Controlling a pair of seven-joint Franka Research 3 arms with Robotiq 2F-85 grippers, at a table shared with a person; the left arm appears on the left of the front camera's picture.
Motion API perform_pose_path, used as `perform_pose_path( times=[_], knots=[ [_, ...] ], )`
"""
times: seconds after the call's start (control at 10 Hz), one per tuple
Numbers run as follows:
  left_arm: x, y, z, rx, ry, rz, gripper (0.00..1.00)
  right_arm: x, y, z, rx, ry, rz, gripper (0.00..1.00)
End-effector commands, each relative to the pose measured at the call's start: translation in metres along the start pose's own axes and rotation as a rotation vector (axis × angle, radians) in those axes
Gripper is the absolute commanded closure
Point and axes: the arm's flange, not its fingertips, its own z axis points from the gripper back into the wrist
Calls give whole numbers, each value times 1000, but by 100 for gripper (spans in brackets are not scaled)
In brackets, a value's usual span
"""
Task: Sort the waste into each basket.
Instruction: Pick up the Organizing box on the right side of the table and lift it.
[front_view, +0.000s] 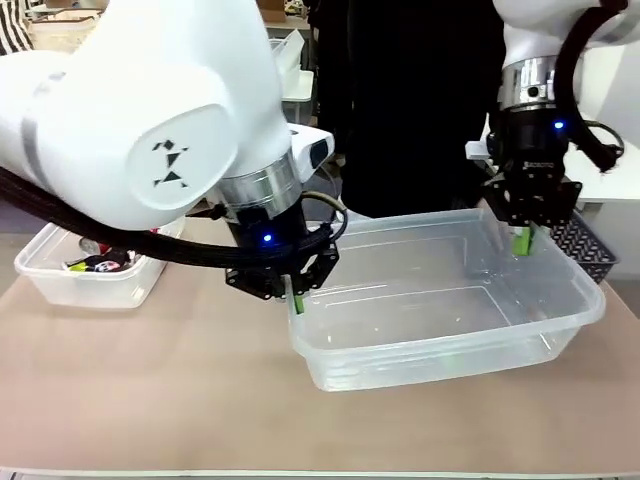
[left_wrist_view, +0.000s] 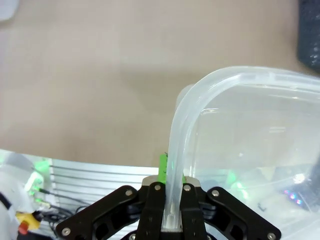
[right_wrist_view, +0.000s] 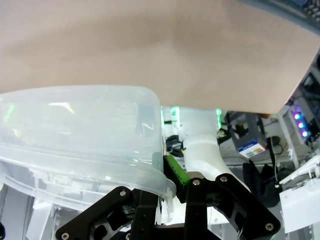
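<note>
A small see-through basket (front_view: 50, 272) stands at the table's far left with waste (front_view: 100, 263) in it, red and dark cans. A much larger clear tub (front_view: 440, 335) with nothing in it takes up the middle of the table. My left gripper (front_view: 297, 293) is shut on its near-left rim (left_wrist_view: 176, 150), the lip pinched between the fingers (left_wrist_view: 171, 220). My right gripper (front_view: 522, 240) is shut on the far-right rim; in the right wrist view the tub's corner (right_wrist_view: 150, 170) sits between the black fingers (right_wrist_view: 167, 202).
A dark grey lattice basket (front_view: 588, 248) stands at the far right behind the large tub, and its edge also shows at the corner (left_wrist_view: 310, 35). A person in dark clothes (front_view: 420, 100) stands at the far side. Bare tabletop (front_view: 150, 390) lies along the front.
</note>
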Motion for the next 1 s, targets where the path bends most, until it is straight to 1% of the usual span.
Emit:
perform_pose_path(
  times=[0.0,0.1,0.3,0.5,0.6,0.7,0.8,0.9],
  knots=[
    [55,10,18,-22,-34,29,96,28,15,24,-33,-49,43,94],
    [84,17,24,6,-47,51,96,43,17,39,-14,-93,37,94],
    [130,33,23,51,-88,101,96,66,31,63,14,-131,60,94],
    [168,48,6,74,-102,130,96,75,44,78,81,-164,63,94],
    [181,50,-2,138,-136,155,96,80,46,81,92,-130,61,94],
    [190,52,-7,124,-144,156,96,90,47,81,97,-83,50,94],
    [193,50,-6,103,-168,144,96,105,45,79,121,-58,34,94],
    [192,50,-7,98,-166,141,96,118,43,78,159,-32,31,94]
  ],
)
